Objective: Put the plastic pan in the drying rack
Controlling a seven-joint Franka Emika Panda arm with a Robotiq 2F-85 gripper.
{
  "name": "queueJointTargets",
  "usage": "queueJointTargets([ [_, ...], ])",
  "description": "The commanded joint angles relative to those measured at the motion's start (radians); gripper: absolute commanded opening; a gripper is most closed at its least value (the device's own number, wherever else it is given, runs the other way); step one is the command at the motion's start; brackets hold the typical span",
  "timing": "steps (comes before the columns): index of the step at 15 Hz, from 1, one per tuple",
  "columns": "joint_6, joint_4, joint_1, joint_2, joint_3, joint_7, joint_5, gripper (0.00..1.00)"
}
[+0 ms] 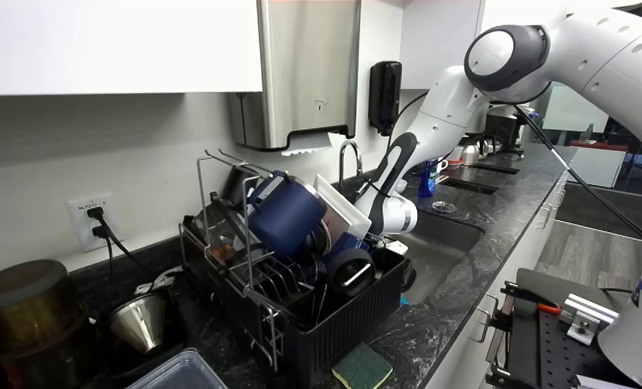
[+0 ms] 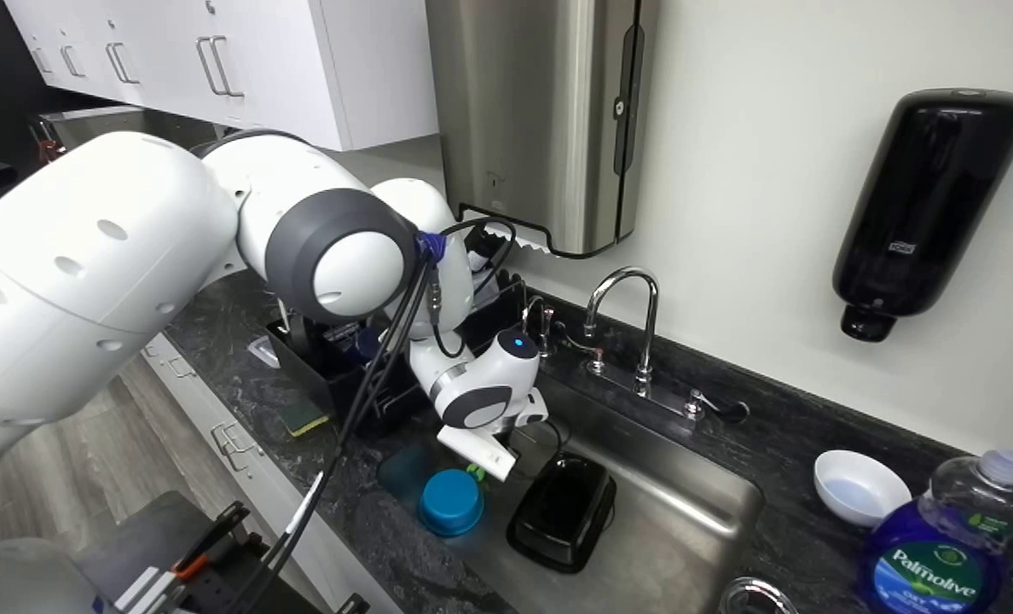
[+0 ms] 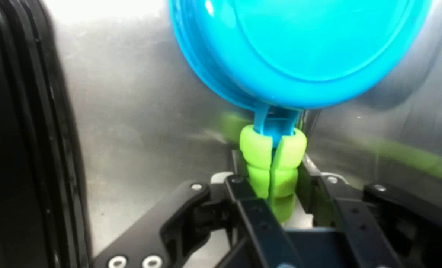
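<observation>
The plastic pan [image 3: 317,44], bright cyan with a blue handle [image 3: 258,149], lies in the steel sink with its flat base apparently facing up. In the wrist view my gripper [image 3: 273,163] has its fingers on either side of that handle, closing on it. An exterior view shows the pan [image 2: 451,505] near the sink's front corner, with the green finger pads showing beside it. Beside the sink stands the drying rack [image 1: 348,329], a black tray with wire uprights. It is crowded with a navy pot [image 1: 286,213], a white dish [image 1: 342,210] and other dishes.
A black container [image 2: 562,512] sits in the sink [image 2: 660,546] close to the pan. The faucet [image 2: 648,324] rises behind. A sponge [image 1: 363,366] lies by the rack. A white bowl [image 2: 860,488] and a soap bottle [image 2: 933,554] stand on the counter.
</observation>
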Motion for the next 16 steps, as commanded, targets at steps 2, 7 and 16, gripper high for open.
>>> queueJointTargets([
  [2,0.033,-0.008,-0.008,0.0,0.0,0.017,-0.021,0.08],
  [7,0.075,-0.034,-0.026,-0.025,-0.002,0.012,-0.03,0.08],
  [16,0.216,-0.199,-0.067,-0.154,0.001,0.015,-0.101,0.08],
])
